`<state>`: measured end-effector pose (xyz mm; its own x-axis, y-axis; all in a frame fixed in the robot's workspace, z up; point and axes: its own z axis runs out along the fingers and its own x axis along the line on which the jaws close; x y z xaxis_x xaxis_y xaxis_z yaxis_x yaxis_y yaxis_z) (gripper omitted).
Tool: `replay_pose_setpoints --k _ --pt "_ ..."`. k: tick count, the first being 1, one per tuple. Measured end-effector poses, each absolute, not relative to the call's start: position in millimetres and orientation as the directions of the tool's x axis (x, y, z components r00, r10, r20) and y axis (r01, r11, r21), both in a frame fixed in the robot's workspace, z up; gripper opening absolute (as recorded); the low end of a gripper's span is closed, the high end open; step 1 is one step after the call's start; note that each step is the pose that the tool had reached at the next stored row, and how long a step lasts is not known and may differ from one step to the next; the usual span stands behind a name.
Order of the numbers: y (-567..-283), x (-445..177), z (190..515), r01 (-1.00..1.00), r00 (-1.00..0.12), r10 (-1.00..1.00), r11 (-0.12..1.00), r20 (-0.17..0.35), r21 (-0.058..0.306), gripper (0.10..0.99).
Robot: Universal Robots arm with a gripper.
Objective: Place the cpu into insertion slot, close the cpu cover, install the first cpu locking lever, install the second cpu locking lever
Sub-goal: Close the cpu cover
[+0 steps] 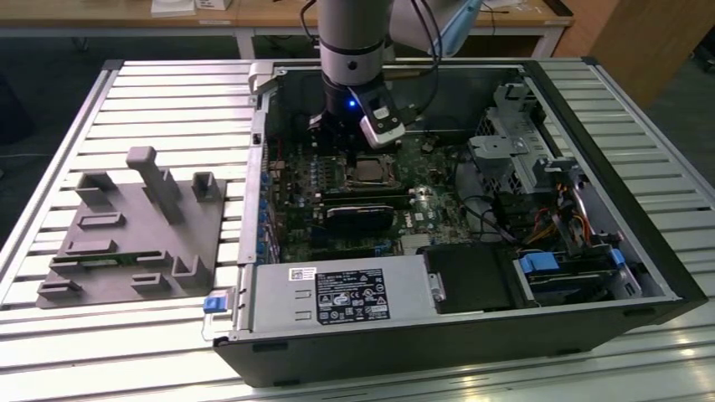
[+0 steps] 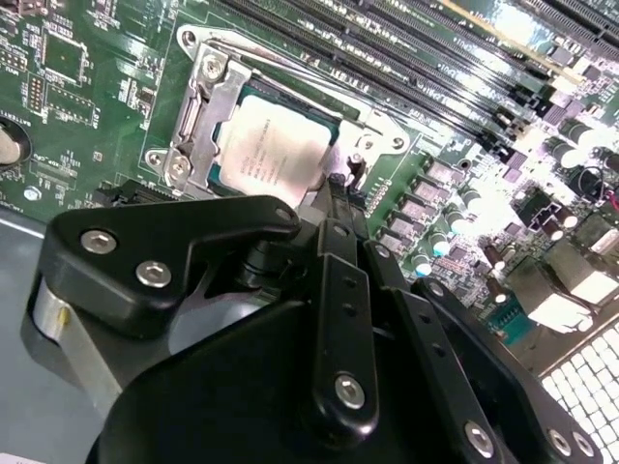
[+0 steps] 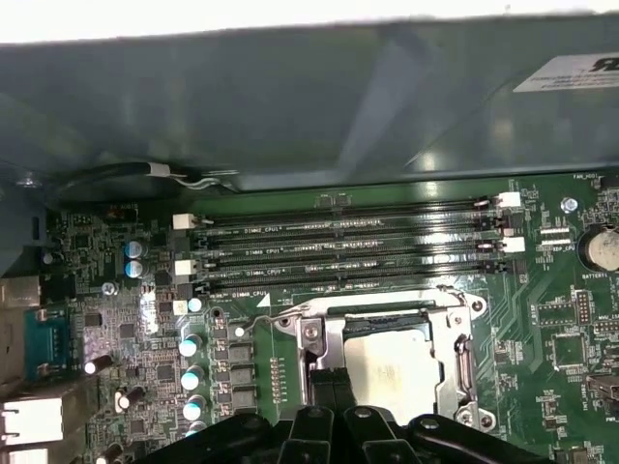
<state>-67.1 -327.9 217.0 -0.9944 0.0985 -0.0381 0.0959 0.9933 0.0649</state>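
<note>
With the cpu (image 2: 271, 150) seated in the insertion slot (image 1: 350, 172), mid-frame in the exterior view, under the flat cpu cover (image 2: 208, 101), I'd work the gripper (image 2: 334, 193) (fingers pinched together, at the cover's edge) slowly and squarely.

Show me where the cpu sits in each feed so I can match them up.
Exterior view: the cpu lies on the green board, directly below the end of the arm.
Second wrist view: the cpu is the pale square beside the long black memory slots.
First wrist view: the cpu lies beside the same memory slots.
Shared landmark: the silvery cpu cover framing it.
</note>
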Motion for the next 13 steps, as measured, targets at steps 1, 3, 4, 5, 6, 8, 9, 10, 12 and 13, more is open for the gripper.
replay_pose_setpoints --k 1,3,4,5,6,8,9,10,12,13 --pt "-327.9 -67.1 217.9 0.096 -0.994 0.098 0.993 -0.038 0.065 0.106" --pt "-327.8 -67.1 220.6 0.096 -0.994 0.098 0.993 -0.038 0.065 0.106" --pt "-327.8 -67.0 221.0 0.096 -0.994 0.098 0.993 -0.038 0.065 0.106" --pt "-328.0 -67.0 220.9 0.096 -0.994 0.098 0.993 -0.038 0.065 0.106" --pt "-330.4 -67.0 220.9 0.096 -0.994 0.098 0.993 -0.038 0.065 0.106" --pt "-330.5 -67.1 220.9 0.096 -0.994 0.099 0.993 -0.038 0.065 0.106" --pt "-330.6 -67.1 221.3 0.096 -0.994 0.098 0.993 -0.038 0.065 0.106" --pt "-330.6 -67.1 222.0 0.096 -0.994 0.098 0.993 -0.038 0.065 0.106" --pt "-330.6 -67.1 223.9 0.096 -0.994 0.098 0.993 -0.038 0.065 0.106" --pt "-330.6 -67.1 225.2 0.096 -0.994 0.098 0.993 -0.038 0.065 0.106"
